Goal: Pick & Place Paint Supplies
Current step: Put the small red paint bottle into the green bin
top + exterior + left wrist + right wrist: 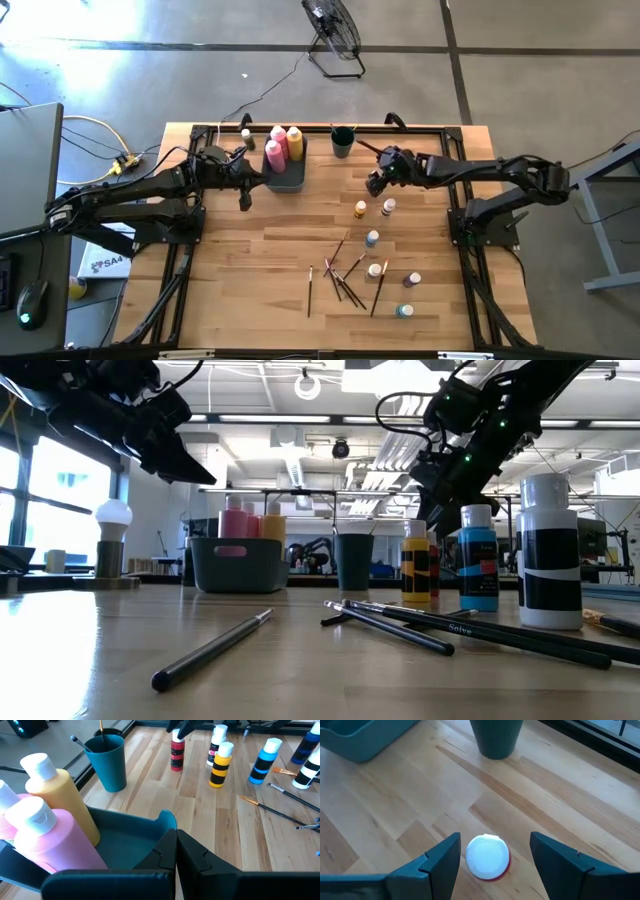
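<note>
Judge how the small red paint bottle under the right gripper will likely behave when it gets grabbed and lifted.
The red paint bottle stands upright, narrow and taller than wide, so an off-centre touch could probably tip it. The open right gripper straddles its white cap, so a centred squeeze seems likely. It looks like smooth, rigid plastic: probably light, possibly a bit slippery.

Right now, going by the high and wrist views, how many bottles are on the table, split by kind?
Tall pink squeeze bottles: 2
Tall yellow squeeze bottles: 1
Small white-capped paint bottles: 8, counting the red one, which the high view hides
Total: 11
</note>
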Robot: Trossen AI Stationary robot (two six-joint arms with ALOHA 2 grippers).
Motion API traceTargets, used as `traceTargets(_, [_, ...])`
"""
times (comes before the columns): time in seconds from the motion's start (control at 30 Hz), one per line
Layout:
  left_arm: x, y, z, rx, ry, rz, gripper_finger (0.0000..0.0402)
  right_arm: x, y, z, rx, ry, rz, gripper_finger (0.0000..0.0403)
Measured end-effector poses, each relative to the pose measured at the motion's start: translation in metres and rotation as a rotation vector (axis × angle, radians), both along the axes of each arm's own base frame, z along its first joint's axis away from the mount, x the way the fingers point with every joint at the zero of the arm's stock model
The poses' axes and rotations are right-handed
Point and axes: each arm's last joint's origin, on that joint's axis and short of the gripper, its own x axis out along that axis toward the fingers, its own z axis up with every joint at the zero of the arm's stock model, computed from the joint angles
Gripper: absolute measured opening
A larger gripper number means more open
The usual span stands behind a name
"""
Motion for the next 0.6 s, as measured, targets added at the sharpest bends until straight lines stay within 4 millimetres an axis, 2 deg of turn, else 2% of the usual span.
traceTargets(0.6, [0.0, -0.0001, 0.0, -0.001, 0.0, -0.002, 0.0, 0.0001, 0.0004, -0.0002, 0.008, -0.002, 0.007, 0.0232])
